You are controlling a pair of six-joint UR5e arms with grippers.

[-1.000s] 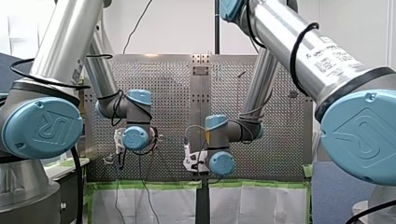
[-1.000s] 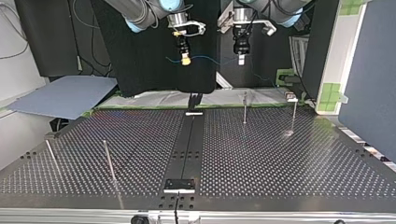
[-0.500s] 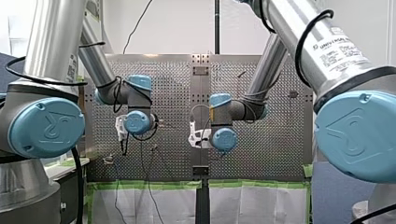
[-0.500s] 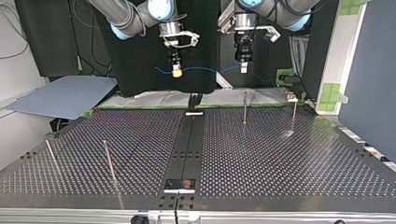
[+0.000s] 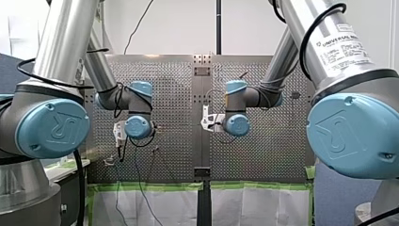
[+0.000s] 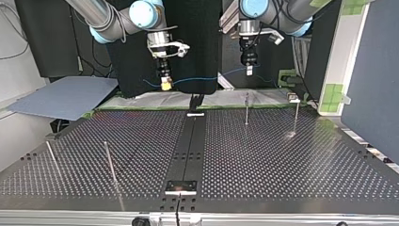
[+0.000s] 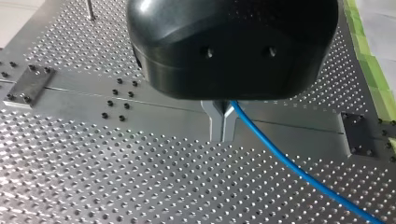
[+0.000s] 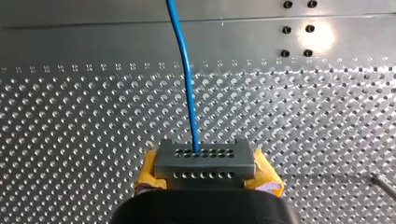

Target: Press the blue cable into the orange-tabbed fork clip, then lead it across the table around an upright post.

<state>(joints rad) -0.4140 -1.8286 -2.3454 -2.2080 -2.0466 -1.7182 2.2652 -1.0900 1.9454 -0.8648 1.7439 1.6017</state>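
Observation:
The blue cable [image 6: 207, 78] hangs in a shallow line above the table's far edge in the top view, held between both grippers. My right gripper [image 6: 165, 84], with yellow pads, is shut on it at that view's left. My left gripper [image 6: 249, 70] is shut on it further right and a little higher. In the left wrist view the metal fingers [image 7: 223, 133] pinch the cable [image 7: 289, 163], which trails off to one side above the perforated plate. In the right wrist view the cable [image 8: 184, 70] runs straight ahead from my shut right gripper [image 8: 203, 161]. No orange-tabbed clip shows clearly.
Two upright posts [image 6: 246, 108] [image 6: 296, 117] stand near the far right of the table in the top view, with a small fixture [image 6: 293, 98] behind them. Two more posts [image 6: 109, 162] [image 6: 51, 157] lean at the near left. A dark centre strip [image 6: 190, 141] crosses the table.
Both grippers have risen with the cable. My right gripper has also moved toward the top view's left, drawing the cable out longer between them.

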